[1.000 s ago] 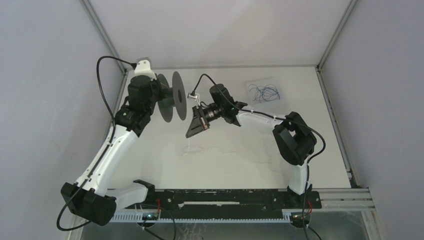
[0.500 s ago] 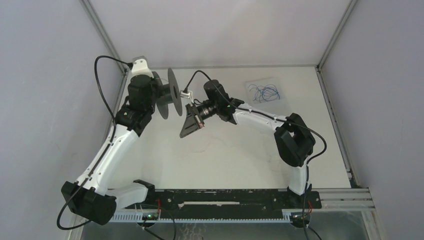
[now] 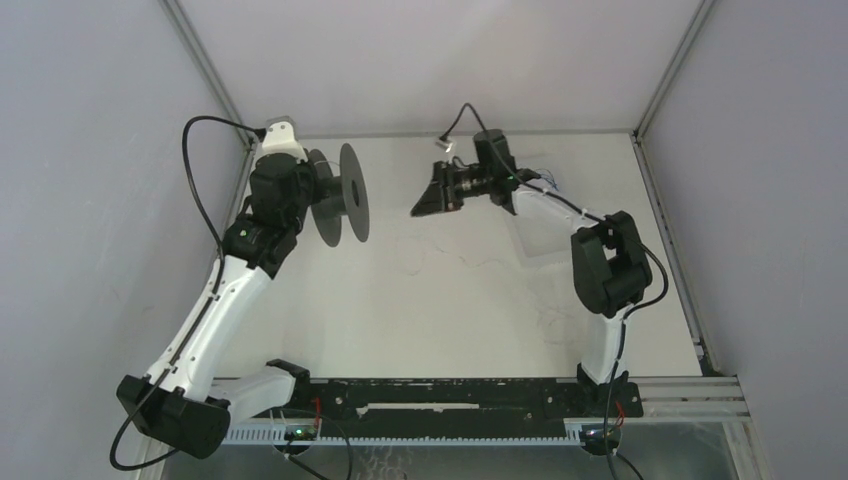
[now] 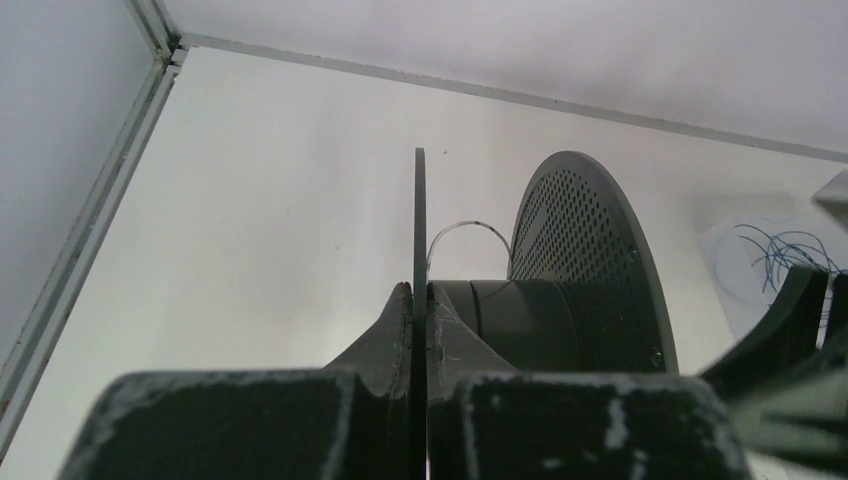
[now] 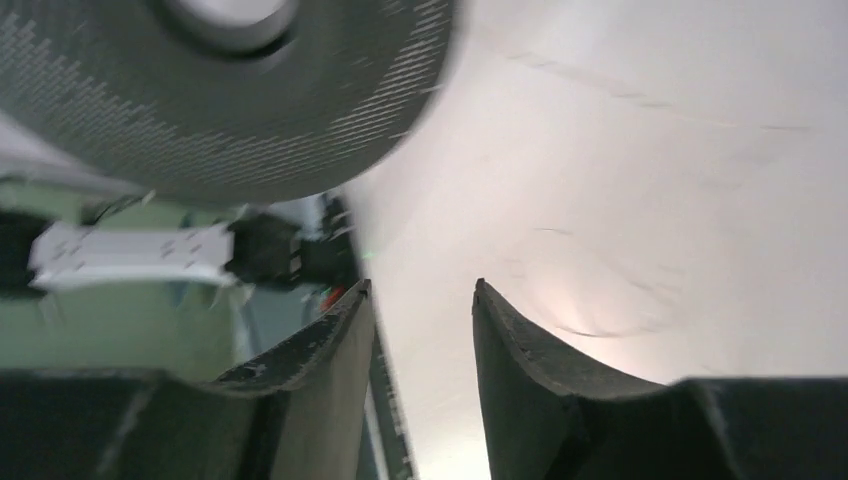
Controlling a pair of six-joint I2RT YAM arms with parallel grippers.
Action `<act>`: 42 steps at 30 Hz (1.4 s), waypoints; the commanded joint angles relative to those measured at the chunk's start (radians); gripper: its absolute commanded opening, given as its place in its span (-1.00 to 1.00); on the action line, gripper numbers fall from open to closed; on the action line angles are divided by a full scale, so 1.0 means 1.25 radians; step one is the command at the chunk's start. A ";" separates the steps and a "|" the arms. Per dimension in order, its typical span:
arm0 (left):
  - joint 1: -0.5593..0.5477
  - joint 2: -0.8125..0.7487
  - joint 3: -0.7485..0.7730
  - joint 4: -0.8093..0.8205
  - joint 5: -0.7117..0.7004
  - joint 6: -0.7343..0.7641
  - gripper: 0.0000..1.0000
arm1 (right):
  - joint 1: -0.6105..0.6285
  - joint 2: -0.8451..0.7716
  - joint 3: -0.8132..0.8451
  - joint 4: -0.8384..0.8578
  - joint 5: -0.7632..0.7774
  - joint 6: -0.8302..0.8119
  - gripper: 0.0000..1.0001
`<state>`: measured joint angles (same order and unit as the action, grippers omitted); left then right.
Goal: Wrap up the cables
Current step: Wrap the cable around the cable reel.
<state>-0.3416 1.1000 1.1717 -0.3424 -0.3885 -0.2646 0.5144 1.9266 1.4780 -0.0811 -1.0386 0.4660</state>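
While the left pincer (image 4: 420, 305) grips the black spool (image 4: 585, 260), the right pincer (image 5: 420, 292) gapes empty near the blue wire (image 4: 775, 255).

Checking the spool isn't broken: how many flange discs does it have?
2: one flange pinched edge-on in the left hand; the other, a perforated flange, just beyond it.

Left gripper (image 3: 316, 193): yours clamps the black spool (image 3: 352, 207), far left of the table (image 3: 400, 330).
Right gripper (image 3: 432, 192): yours hangs apart from it.
Whitish cable (image 3: 476, 262): looped on the spool's hub.

overhead and 2 close wrist views share the spool (image 3: 352, 192).
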 commanded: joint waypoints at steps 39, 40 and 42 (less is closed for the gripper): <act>0.014 -0.027 0.068 0.063 0.039 -0.035 -0.99 | 0.015 0.073 -0.022 -0.054 0.130 -0.192 -0.95; 0.015 -0.022 0.067 0.070 0.021 -0.032 -1.00 | 0.022 0.058 -0.025 -0.075 0.118 -0.204 -0.97; 0.016 -0.009 0.068 0.082 -0.011 -0.025 -0.99 | 0.043 0.026 -0.029 -0.118 0.085 -0.229 -1.00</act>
<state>-0.3305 1.0927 1.2083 -0.3756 -0.3176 -0.2970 0.5293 2.1071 1.4391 -0.1879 -0.8364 0.2611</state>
